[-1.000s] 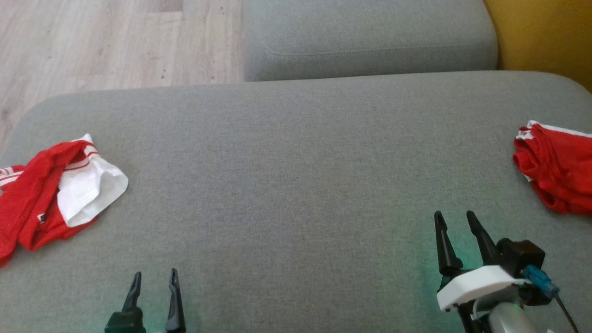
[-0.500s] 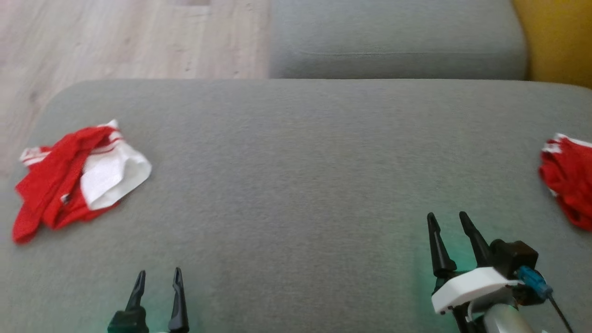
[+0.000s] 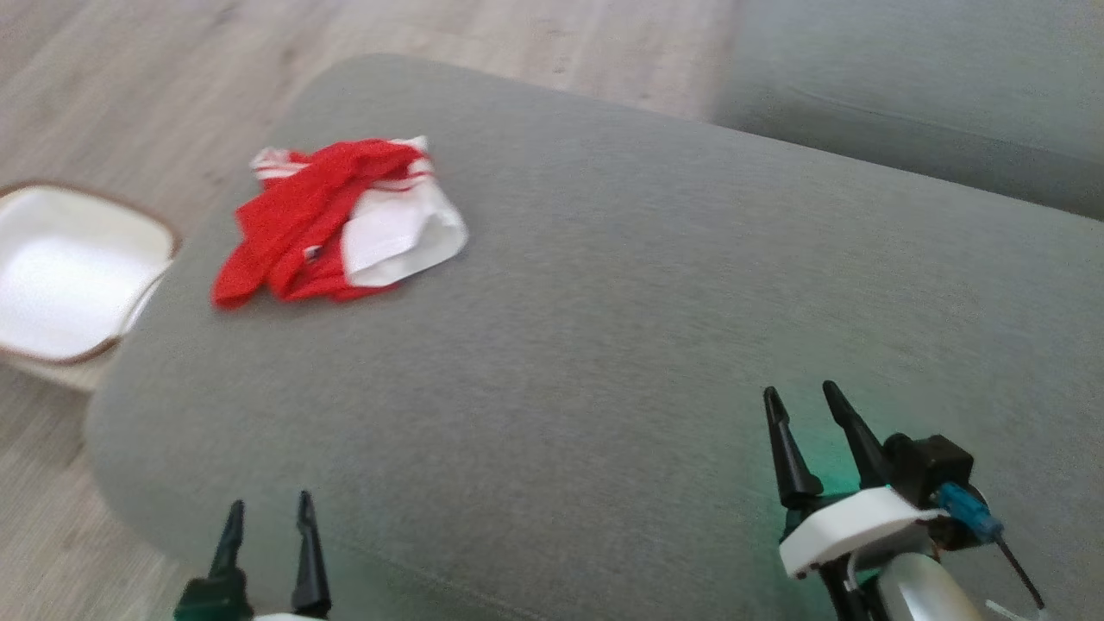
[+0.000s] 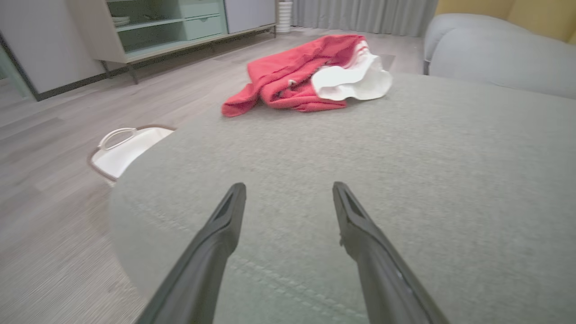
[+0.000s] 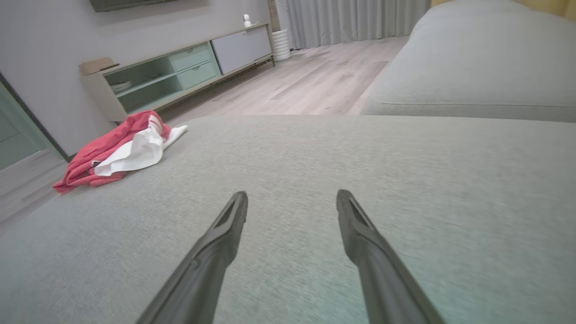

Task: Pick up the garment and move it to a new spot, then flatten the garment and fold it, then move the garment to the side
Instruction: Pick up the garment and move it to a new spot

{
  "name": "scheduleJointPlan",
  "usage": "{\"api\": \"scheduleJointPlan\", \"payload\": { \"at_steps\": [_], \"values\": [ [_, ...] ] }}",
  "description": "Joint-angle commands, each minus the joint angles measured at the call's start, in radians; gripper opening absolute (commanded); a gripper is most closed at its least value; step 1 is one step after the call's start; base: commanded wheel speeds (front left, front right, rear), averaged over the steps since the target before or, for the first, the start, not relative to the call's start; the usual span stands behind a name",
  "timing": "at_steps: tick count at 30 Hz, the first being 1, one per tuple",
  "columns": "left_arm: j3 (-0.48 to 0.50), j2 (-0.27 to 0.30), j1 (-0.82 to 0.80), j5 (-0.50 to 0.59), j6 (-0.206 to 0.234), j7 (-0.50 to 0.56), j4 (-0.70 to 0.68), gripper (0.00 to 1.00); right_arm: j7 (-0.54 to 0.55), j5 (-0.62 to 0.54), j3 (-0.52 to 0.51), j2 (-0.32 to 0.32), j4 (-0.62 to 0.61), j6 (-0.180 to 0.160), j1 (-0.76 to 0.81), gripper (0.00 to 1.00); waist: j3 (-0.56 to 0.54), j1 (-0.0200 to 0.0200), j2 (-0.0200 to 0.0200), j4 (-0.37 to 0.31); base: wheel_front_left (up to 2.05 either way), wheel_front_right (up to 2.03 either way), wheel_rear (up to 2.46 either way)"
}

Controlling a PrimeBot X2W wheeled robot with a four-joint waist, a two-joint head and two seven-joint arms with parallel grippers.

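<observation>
I'm on the pickup step. The garment lies crumpled at the far-left corner of the cushion. My left gripper and right gripper hang open, empty, at its near edge; next, reach across.

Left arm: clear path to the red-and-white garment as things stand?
Probably yes: the left gripper is open, and nothing but bare cushion lies between it and the garment, though it sits well ahead.

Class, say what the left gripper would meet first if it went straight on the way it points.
Probably the grey cushion, short of the red and white garment; depth is unclear.
</observation>
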Motion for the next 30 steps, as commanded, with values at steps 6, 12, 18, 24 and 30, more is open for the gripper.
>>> {"api": "scheduleJointPlan", "payload": {
  "at_steps": [6,12,18,24,30],
  "values": [
    [0.099,0.01,-0.012,-0.009,-0.001,-0.005,-0.031,1.0,-0.011,0.021,0.062,-0.001,-0.014,-0.001,-0.063,1.0,0.023,-0.0001,0.0,0.092,0.0,0.0,0.0],
    [0.186,0.032,-0.061,-0.03,-0.01,-0.005,-0.045,1.0,-0.011,0.005,0.096,-0.001,-0.014,-0.001,-0.095,1.0,0.067,-0.0001,0.0,0.066,0.0,0.0,0.0],
    [0.249,0.127,-0.198,-0.05,-0.063,-0.005,-0.05,1.0,-0.011,-0.029,0.113,-0.001,-0.035,-0.001,-0.144,1.0,0.142,-0.0001,0.0,0.014,0.0,0.0,0.0],
    [0.186,0.26,-0.426,-0.078,-0.15,0.039,0.028,1.0,-0.011,-0.069,0.132,-0.001,-0.053,-0.001,-0.201,1.0,0.22,-0.0001,0.0,-0.043,0.0,0.0,0.0],
    [0.048,0.339,-0.632,-0.183,-0.165,0.135,0.132,1.0,-0.011,-0.104,0.131,-0.001,-0.058,-0.001,-0.254,1.0,0.298,-0.0001,0.0,-0.107,0.0,0.0,0.0]
  ]
}}
